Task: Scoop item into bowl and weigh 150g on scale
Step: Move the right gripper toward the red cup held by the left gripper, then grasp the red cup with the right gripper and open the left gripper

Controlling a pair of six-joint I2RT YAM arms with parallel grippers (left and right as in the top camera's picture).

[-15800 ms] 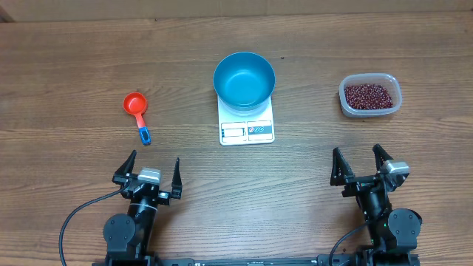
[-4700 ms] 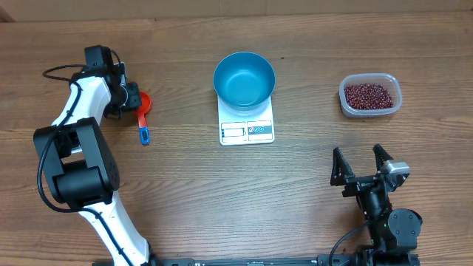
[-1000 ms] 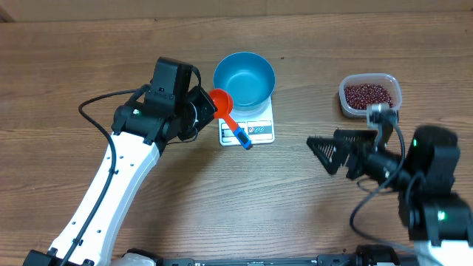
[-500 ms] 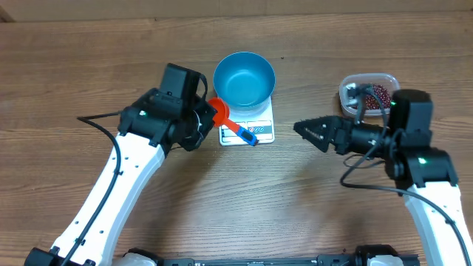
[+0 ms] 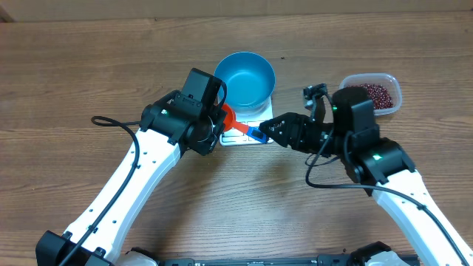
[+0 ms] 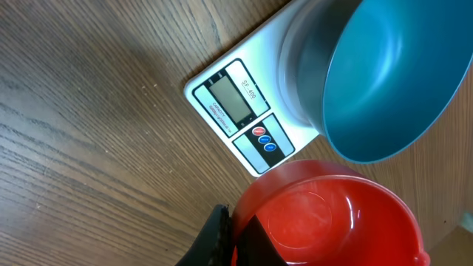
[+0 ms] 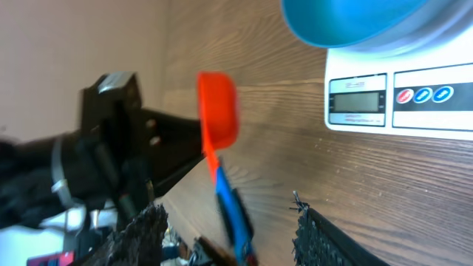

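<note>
clamps the left pincer (image 5: 219, 123) tight on the cup of the red scoop (image 5: 230, 116), over the scale (image 6: 244, 111). spreads the right pincer (image 5: 272, 128) either side of its blue handle (image 7: 231, 210). finds the blue bowl (image 5: 244, 80) on the scale, beans (image 5: 373, 92) in the clear tub (image 5: 369, 75) on the worktop (image 5: 74, 74), well apart to the right.

Bright blue bowl (image 5: 244, 80); white scale (image 6: 251, 96), grey display, red and blue buttons; maroon beans (image 5: 373, 93) in clear tub (image 5: 396, 91); red scoop (image 6: 325, 214), blue handle; brown wood-grain counter (image 5: 74, 74).

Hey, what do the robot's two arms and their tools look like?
The left arm and right arm have white links, black joint housings and looping black cables. The left tool and right tool are black; the right's fingers look ridged.
</note>
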